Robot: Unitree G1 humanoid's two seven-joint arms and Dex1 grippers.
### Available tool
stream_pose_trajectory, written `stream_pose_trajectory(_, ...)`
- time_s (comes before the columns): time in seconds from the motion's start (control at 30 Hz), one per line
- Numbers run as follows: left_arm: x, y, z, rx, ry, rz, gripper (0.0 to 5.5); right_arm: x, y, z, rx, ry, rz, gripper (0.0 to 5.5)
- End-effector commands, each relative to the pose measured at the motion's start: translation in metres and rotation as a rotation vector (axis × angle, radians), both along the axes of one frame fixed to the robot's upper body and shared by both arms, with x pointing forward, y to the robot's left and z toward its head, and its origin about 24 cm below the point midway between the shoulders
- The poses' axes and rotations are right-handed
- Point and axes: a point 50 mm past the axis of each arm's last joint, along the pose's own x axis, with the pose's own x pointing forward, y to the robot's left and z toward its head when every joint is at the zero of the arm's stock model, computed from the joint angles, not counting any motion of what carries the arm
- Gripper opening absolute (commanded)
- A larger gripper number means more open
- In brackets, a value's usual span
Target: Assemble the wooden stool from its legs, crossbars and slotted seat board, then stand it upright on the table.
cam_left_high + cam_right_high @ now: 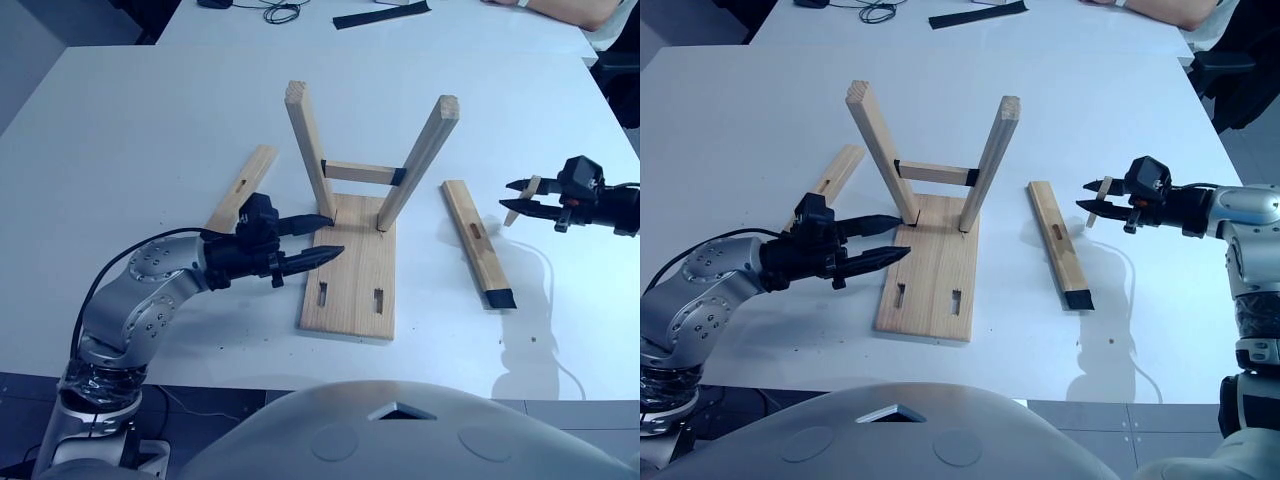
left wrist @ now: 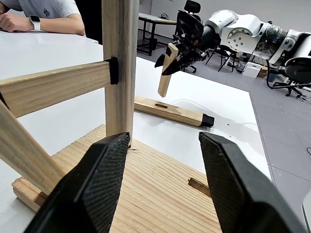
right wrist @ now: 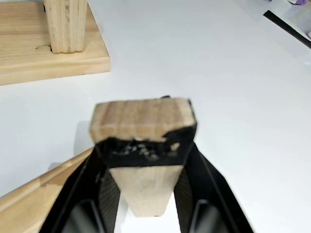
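Seemingly black-tipped crossbar (image 3: 143,126) in right gripper (image 1: 511,195)

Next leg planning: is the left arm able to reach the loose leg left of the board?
Likely yes: the left end effector is open and empty; the loose leg lies unobstructed beside it.

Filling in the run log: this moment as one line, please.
left gripper open by seat board | right gripper shut on crossbar, off table | slotted legs: two | loose legs: two, on table
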Motion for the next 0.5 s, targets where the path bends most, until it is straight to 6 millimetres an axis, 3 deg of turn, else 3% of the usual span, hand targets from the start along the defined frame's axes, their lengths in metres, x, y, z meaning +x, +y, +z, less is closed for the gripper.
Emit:
stream_pose_trajectory(0.03, 0.002, 0.001, 0.003, 0.006, -0.017, 0.019, 2.65, -0.013, 0.014, -0.004, 0.053, 0.023, 0.033, 1.31)
stream_pose_trajectory(0.23, 0.002, 0.003, 0.005, 0.011, -0.024, 0.021, 2.65, -0.037, 0.045, 0.002, 0.176, 0.138, 0.122, 1.31)
stream_pose_trajectory(0.5, 0.002, 0.005, 0.006, 0.019, -0.027, 0.018, 2.65, -0.043, 0.057, 0.009, 0.249, 0.173, 0.111, 1.31)
